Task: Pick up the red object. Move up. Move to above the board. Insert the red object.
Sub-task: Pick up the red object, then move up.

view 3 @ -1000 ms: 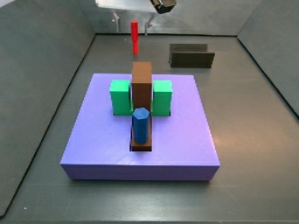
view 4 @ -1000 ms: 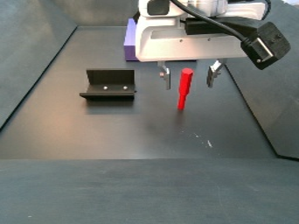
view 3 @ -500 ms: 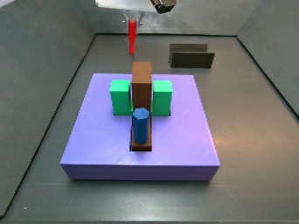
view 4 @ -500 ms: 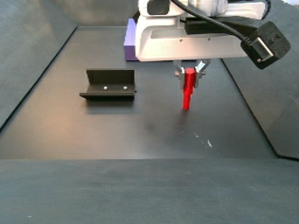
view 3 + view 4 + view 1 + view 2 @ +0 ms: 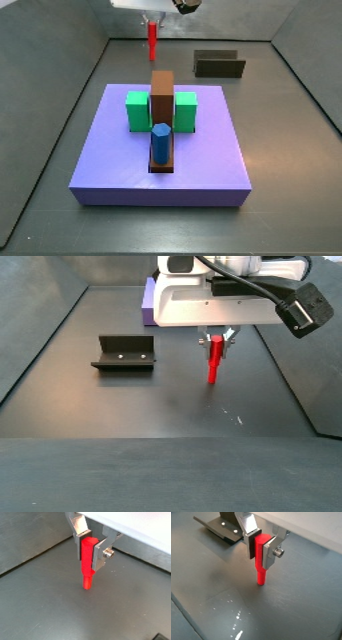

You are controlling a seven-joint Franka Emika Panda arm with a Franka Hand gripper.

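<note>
The red object [image 5: 152,42] is a thin red stick held upright between my gripper's fingers, beyond the board's far edge. My gripper [image 5: 152,24] is shut on its upper part; both wrist views show the pads pressed on it [image 5: 87,559] [image 5: 260,559]. Its lower end hangs at or just above the grey floor [image 5: 211,361]; I cannot tell which. The board [image 5: 201,160] is a large lavender slab nearer the camera, and in a side view it lies behind my gripper [image 5: 214,340].
The board bears two green blocks [image 5: 138,111], a tall brown block [image 5: 162,92] and a blue cylinder [image 5: 160,143] on a brown strip. The fixture [image 5: 219,65] stands on the floor beside my gripper, also in a side view [image 5: 123,354] and a wrist view [image 5: 224,528]. Grey walls enclose the floor.
One second ago the fingers stood open on either side of the red object. They have closed on it. Since half a second ago nothing has visibly moved.
</note>
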